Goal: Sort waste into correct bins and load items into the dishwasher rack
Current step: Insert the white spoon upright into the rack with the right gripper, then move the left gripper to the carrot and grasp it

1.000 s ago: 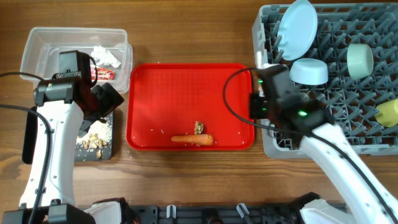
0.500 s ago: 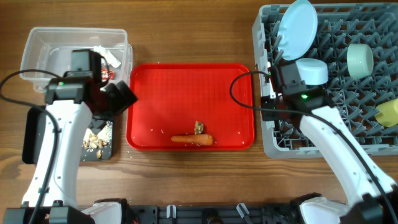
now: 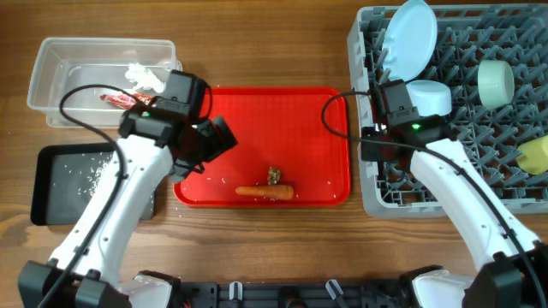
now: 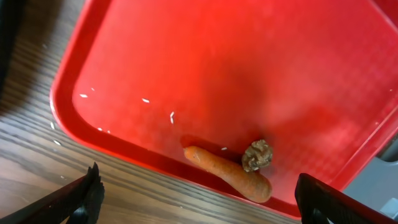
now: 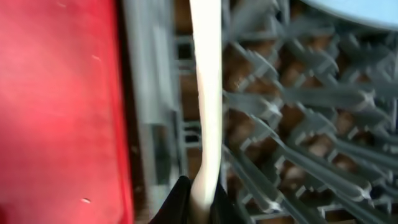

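My left gripper [image 3: 214, 141] is open and empty over the red tray's left part; in the left wrist view [image 4: 205, 202] its fingers straddle the tray's near rim. The orange carrot [image 3: 264, 192] [image 4: 230, 177] and a brown food scrap [image 3: 274, 175] [image 4: 257, 155] lie in the tray, with loose rice [image 4: 172, 114]. My right gripper [image 3: 370, 147] [image 5: 199, 202] is shut on the white spoon [image 5: 208, 93] over the left edge of the grey dishwasher rack [image 3: 514, 184] [image 5: 286, 130]. The rack holds the blue plate [image 3: 408, 38], blue bowl [image 3: 428, 98], green bowl [image 3: 495, 81] and yellow cup [image 3: 535, 154].
The clear tub [image 3: 60, 68] at the back left holds the white tissue [image 3: 145, 79] and red wrapper [image 3: 116, 98]. The black tray [image 3: 51, 184] in front of it holds rice. The red tray [image 3: 274, 128] [image 5: 56, 93] lies between the bins and the rack.
My left arm swung right from the black tray to over the red tray's left part. My right arm shifted slightly right and down, still holding the spoon.
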Controlling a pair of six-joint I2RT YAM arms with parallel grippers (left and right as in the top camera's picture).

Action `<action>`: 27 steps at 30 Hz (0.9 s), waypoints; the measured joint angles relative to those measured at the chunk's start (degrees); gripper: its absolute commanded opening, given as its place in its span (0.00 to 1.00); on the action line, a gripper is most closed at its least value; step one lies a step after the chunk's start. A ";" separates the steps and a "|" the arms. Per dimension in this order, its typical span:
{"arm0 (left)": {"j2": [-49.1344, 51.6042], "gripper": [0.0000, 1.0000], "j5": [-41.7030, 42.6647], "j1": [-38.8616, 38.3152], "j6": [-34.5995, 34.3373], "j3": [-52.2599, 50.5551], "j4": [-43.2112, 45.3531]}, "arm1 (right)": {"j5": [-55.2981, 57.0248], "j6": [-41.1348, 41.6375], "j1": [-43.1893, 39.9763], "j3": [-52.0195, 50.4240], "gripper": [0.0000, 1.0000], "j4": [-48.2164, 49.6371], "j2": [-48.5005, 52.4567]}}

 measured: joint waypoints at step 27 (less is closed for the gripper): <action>4.79 0.97 1.38 -18.12 -31.36 -2.73 7.39 | -4.02 -6.58 -4.04 -0.74 0.49 -0.52 0.66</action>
